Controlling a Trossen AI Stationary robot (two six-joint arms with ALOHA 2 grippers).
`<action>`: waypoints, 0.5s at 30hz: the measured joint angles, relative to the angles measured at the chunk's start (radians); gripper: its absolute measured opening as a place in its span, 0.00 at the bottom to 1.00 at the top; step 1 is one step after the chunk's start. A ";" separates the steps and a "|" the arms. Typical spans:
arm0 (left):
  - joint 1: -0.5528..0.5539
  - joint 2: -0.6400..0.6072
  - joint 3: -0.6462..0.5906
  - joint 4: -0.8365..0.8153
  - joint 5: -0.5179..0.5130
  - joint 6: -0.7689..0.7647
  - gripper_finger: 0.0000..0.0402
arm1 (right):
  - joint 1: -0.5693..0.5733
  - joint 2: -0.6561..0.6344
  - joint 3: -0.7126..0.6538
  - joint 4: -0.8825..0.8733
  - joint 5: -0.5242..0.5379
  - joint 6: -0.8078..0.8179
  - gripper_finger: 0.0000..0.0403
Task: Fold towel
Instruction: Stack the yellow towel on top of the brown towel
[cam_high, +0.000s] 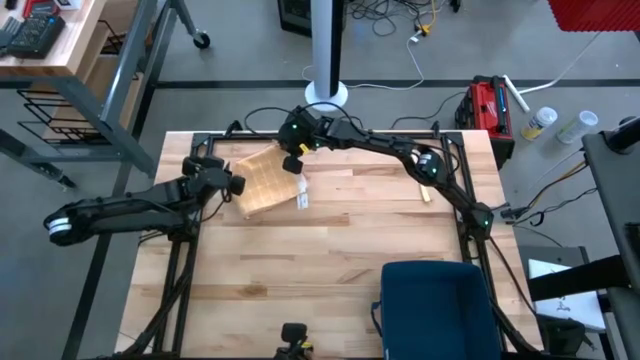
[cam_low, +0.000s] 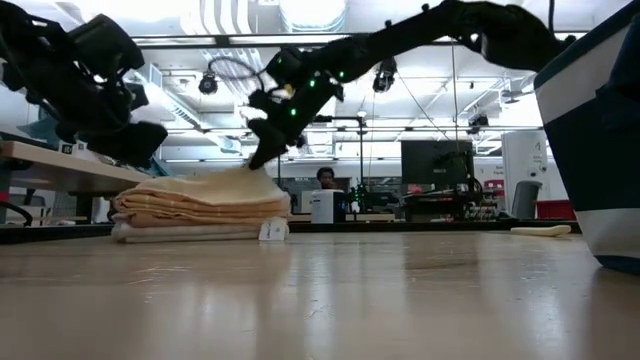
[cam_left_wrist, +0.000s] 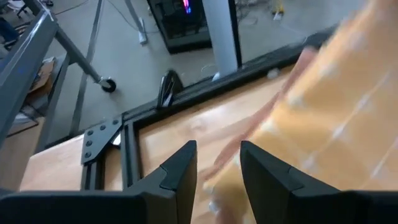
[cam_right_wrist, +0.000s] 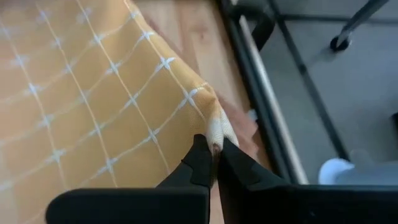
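Observation:
A tan towel (cam_high: 265, 180) with a pale grid lies folded in several layers at the table's far left, and it shows as a flat stack (cam_low: 200, 205) in the low view. My right gripper (cam_right_wrist: 214, 149) is shut on a towel corner at the stack's far right, also seen at my right gripper (cam_high: 293, 160) from above. My left gripper (cam_left_wrist: 217, 171) stands open at the towel's left edge (cam_high: 240, 188), a little above the stack's left end (cam_low: 130, 140). The towel's edge (cam_left_wrist: 217, 183) shows beyond the gap between its fingers. My right gripper pinches the far right corner (cam_right_wrist: 216, 132) of the towel's top layer between its two fingertips. The fingers slant down at it from the table's right side. The corner (cam_low: 262, 168) is raised a little above the stack, and the rest of that layer lies on the folded towel. My left gripper: I cannot tell whether its fingers touch the towel's left edge.
A black frame rail (cam_high: 215, 140) runs around the table's far and side edges. A white label (cam_high: 303, 200) sticks out at the towel's right side. A small pale object (cam_high: 425, 193) lies at the far right. A dark blue open bin stands at the near right edge.

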 joint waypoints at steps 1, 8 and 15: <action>0.001 0.004 -0.004 -0.012 -0.001 0.001 0.28 | 0.000 -0.010 0.000 0.006 0.008 -0.013 0.00; 0.002 0.031 -0.008 -0.036 -0.081 -0.033 0.28 | -0.003 -0.027 0.000 0.023 0.051 -0.101 0.00; 0.002 0.021 -0.006 -0.022 -0.093 -0.072 0.28 | 0.007 0.007 -0.005 0.091 0.039 -0.226 0.00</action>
